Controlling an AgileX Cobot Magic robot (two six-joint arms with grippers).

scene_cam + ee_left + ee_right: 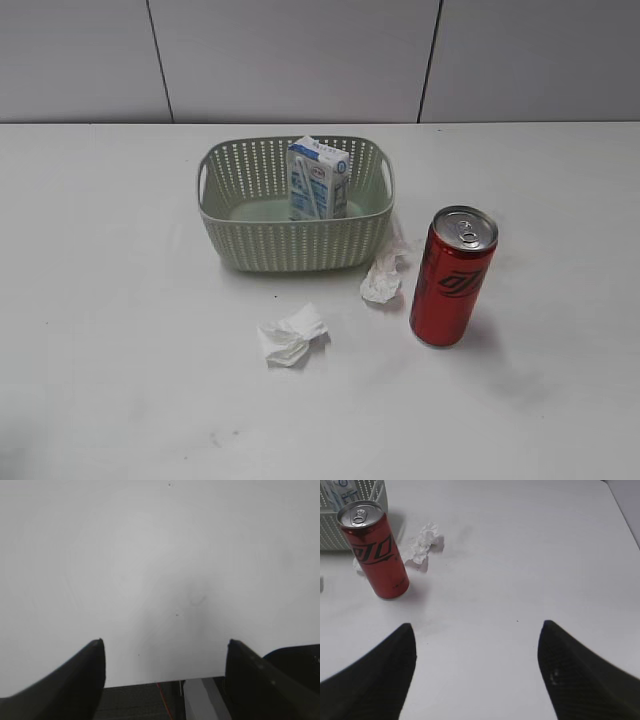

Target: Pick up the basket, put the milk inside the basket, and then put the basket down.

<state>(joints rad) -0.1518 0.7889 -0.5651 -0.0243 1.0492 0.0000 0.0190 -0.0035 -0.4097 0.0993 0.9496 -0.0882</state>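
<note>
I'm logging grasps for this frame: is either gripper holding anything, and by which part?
Nothing is held. The left gripper and right gripper are both open over bare table; the milk stands in the basket.

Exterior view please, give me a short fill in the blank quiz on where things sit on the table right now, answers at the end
1. The milk stands upright inside the ____.
2. To the right of the basket, the red soda can stands ____ on the table.
3. The number of crumpled tissues lying in front of the basket is ____.
4. The left gripper and right gripper both have their jaws ____ and hold nothing.

Missing words: basket; upright; two; open
</note>
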